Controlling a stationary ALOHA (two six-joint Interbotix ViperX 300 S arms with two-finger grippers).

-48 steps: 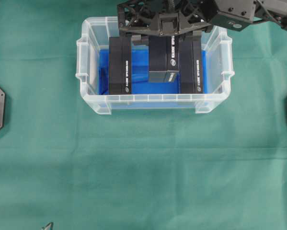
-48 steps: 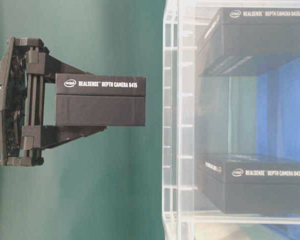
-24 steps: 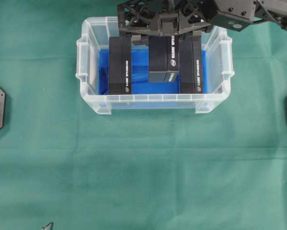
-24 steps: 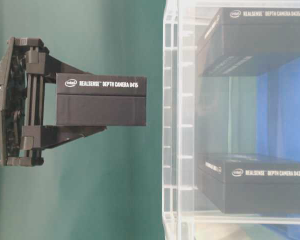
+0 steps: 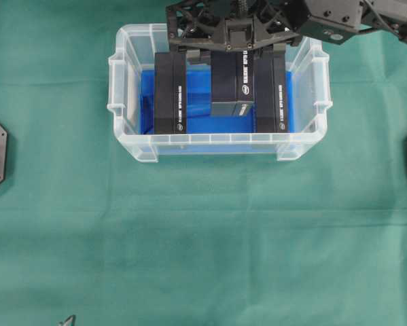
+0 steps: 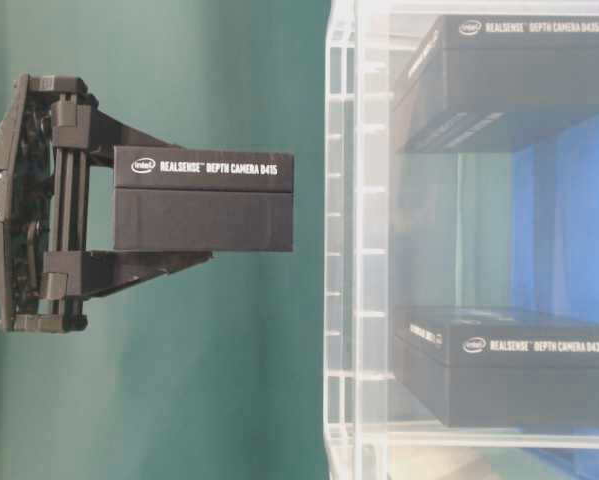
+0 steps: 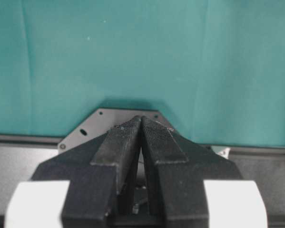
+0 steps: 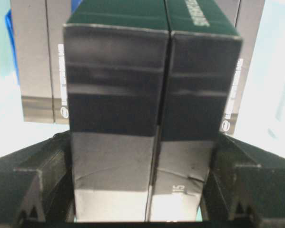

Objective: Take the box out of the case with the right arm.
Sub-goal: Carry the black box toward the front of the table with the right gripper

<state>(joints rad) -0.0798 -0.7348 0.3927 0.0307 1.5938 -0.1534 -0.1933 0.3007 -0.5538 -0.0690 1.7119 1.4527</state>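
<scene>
The clear case with a blue bottom stands at the far middle of the green cloth. My black right gripper is shut on a black box labelled as a depth camera, holding it above the middle of the case. In the table-level view this box sits between the lattice fingers of the right gripper, wholly outside the case rim. The right wrist view shows the box filling the gap between both fingers. My left gripper is shut, with nothing in it.
Two more black boxes stand on edge in the case, one at its left and one at its right, with a gap between them under the held box. Green cloth covers the table in front of the case.
The held box has shifted only a hair in the table-level view. Otherwise nothing has visibly moved.
</scene>
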